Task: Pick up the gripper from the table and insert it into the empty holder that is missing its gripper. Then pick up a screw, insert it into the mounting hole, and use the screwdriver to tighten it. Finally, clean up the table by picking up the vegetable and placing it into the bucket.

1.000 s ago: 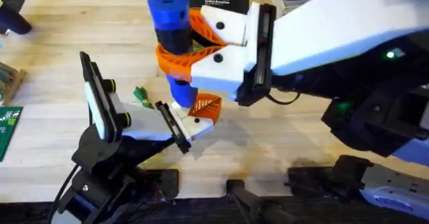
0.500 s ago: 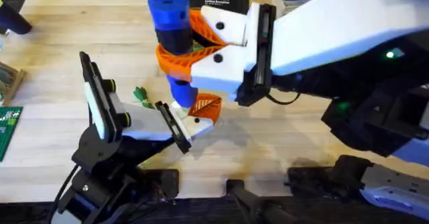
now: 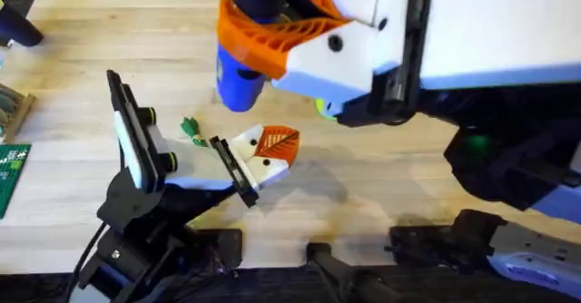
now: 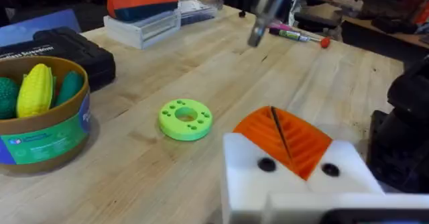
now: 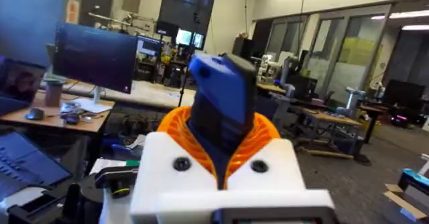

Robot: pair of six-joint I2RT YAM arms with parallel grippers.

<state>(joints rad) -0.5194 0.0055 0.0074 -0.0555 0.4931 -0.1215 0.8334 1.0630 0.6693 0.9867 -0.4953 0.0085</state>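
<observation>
From overhead I see my right gripper (image 3: 272, 31) raised large under the camera, its orange pads clamped on the blue screwdriver (image 3: 243, 67), which stands roughly upright over the far middle of the table (image 3: 381, 203). My left arm reaches in from the near left edge; the white holder (image 3: 257, 161) at its tip now carries the orange gripper (image 3: 278, 143) on its face, near the table's middle. The small dark-green vegetable (image 3: 190, 127) lies on the wood just beside that arm, toward the left.

Through the left wrist camera I see the holder (image 4: 295, 184) close up with the ridged orange gripper (image 4: 285, 138) seated in it, and two dark holes in the white face. I cannot tell how wide my left fingers stand. The bucket (image 4: 43, 120) sits well apart from it, toys inside, with a bright green disc (image 4: 186, 119) between them.

Through the right wrist camera the screwdriver (image 5: 221, 106) rises between my orange pads (image 5: 261, 140), gripped tight.
</observation>
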